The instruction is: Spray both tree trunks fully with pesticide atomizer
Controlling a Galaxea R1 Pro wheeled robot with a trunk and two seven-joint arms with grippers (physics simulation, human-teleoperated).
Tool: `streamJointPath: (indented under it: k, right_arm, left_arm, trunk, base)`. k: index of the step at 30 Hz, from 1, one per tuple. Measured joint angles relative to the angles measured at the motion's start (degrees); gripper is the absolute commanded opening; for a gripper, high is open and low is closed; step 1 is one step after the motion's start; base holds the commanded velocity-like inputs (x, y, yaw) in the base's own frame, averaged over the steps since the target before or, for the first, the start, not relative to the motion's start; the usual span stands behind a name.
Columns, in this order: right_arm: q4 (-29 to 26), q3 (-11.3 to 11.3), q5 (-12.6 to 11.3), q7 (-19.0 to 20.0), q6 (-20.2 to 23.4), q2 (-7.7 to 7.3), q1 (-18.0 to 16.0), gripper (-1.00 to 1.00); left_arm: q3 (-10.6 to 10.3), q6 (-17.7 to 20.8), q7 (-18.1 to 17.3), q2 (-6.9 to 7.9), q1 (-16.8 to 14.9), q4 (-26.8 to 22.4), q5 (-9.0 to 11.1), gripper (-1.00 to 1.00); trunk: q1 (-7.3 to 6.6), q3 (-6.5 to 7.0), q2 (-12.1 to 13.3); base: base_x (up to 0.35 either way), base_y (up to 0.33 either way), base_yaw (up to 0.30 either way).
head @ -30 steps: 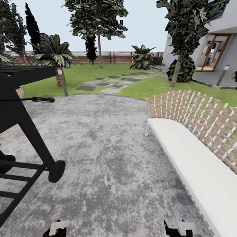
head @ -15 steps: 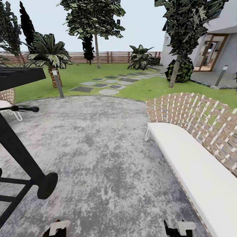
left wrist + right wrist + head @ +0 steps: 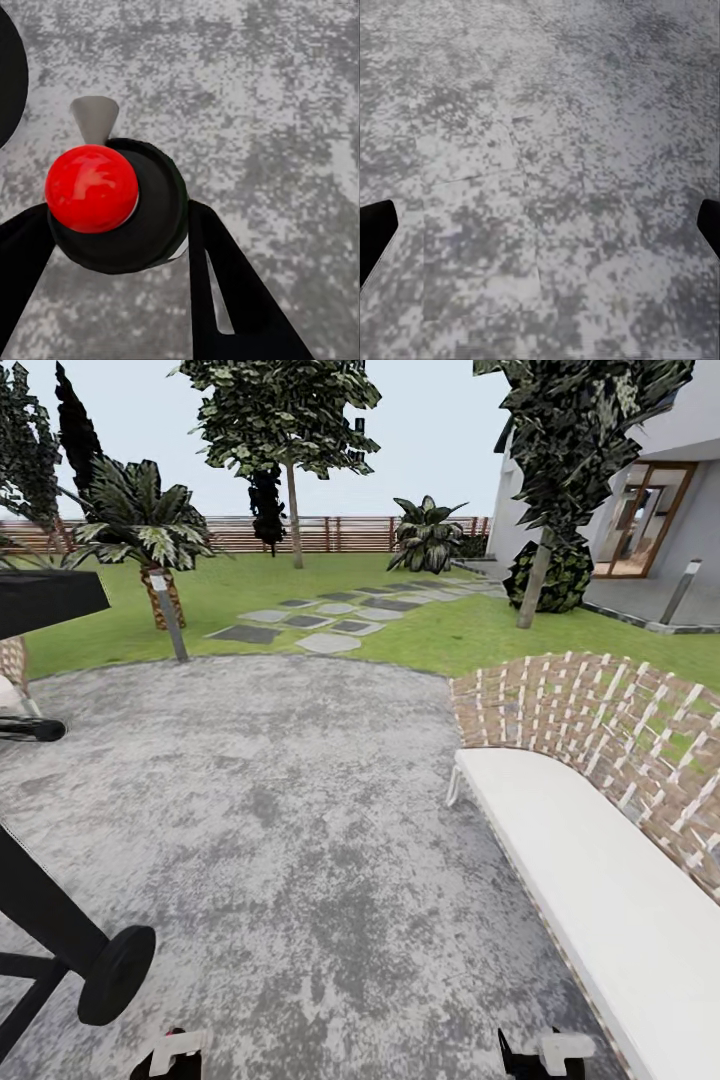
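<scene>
The garden lawn (image 3: 250, 585) lies beyond the grey patio I stand on. Two trees rise from it: one trunk (image 3: 294, 520) far back at centre, the other trunk (image 3: 531, 592) leaning at the right near the house. The pesticide atomizer is in view between my left gripper's fingers. At the bottom edge of the head view sit my left gripper (image 3: 168, 1058) and right gripper (image 3: 543, 1058). The right gripper (image 3: 547, 217) is open over bare paving. My left gripper (image 3: 112, 217) has its fingers spread, and a black round part with a red dome (image 3: 91, 187) shows between them.
A black grill (image 3: 45, 600) with a wheel (image 3: 115, 988) stands close at my left. A white bench (image 3: 590, 870) with a woven back runs along the right. Ahead are a lamp post (image 3: 168, 615), a short palm (image 3: 150, 530), stepping stones (image 3: 320, 622) and the slat fence (image 3: 350, 532).
The whole view has shifted: the grill has slid toward the left edge and the bench sits slightly lower, so the camera has moved. Both grippers keep their place in the picture.
</scene>
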Motion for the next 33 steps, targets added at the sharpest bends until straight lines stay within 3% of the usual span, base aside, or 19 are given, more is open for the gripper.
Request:
streamJointPath:
  k: [12,33]
  right_arm:
    - [0.0,0.08,0.0,0.0,0.0,0.0,0.0,1.0]
    - [0.0,0.08,0.02,-0.01,0.0,0.0,0.0,1.0]
  left_arm:
    - [0.0,0.0,0.0,0.0,0.0,0.0,0.0,-1.0]
    - [0.0,0.0,0.0,0.0,0.0,0.0,0.0,-1.0]
  trunk:
    - [0.0,0.09,0.0]
    - [0.0,1.86,0.0]
  base:
    - [0.338,0.0,0.0]
    - [0.338,0.0,0.0]
